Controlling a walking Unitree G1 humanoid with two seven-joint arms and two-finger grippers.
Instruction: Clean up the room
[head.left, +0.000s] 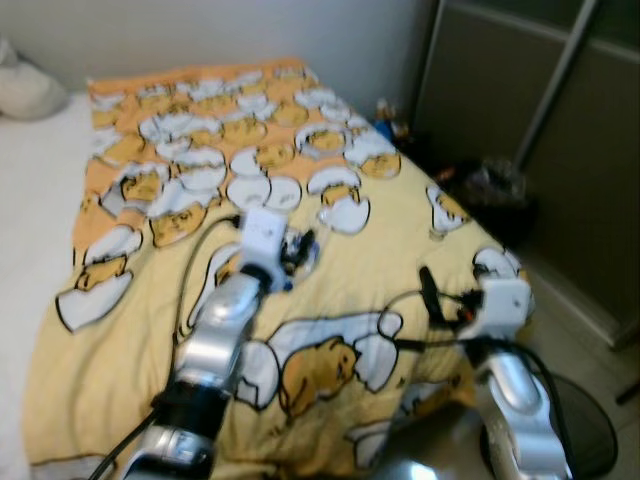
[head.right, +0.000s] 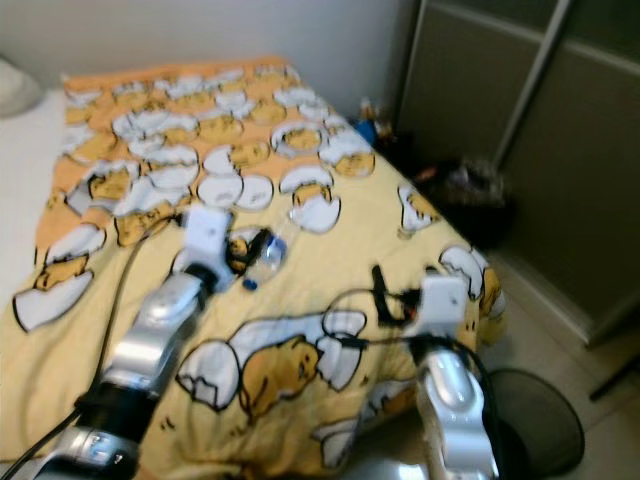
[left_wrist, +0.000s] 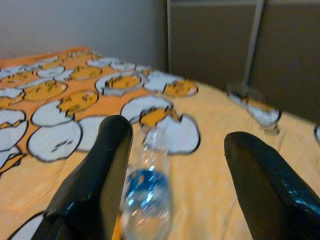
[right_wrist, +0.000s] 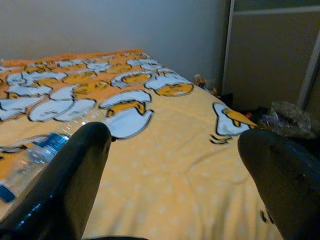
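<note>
One clear plastic bottle (head.right: 262, 252) lay on its side on the yellow egg-print blanket (head.right: 330, 260) that covered the bed, and everything else is placed against that bottle. Its blue cap pointed back toward the robot and the foot of the bed, its base toward the headboard wall, so the long axis ran roughly along the bed with a slight slant; a blue label band circled its middle.

Left of the bottle, a bare white mattress strip (head.left: 30, 200) ran beside the blanket, and a pale pillow (head.left: 22, 88) sat well beyond it near the wall. The left gripper (head.right: 240, 252) reached over the blanket right at the bottle. In the left wrist view its two black fingers (left_wrist: 95, 185) stood wide apart, with the bottle (left_wrist: 147, 197) lying between them, close against one finger and clear of the other; the gripper had hold of nothing. Whether that near finger touched the plastic could not be told.

Right of the bottle, the right gripper (head.right: 385, 295) hovered over the blanket near the bed's edge, well apart from the bottle. Its fingers (right_wrist: 75, 180) were spread wide too and held nothing; its wrist view showed the bottle (right_wrist: 30, 157) lying off to one side, outside the gap.

Farther right, past the bed's edge, a dark round wire-mesh thing (head.right: 545, 415) stood on the floor, and a heap of dark clutter (head.right: 465, 190) lay against the sliding wardrobe doors (head.right: 540, 130).
</note>
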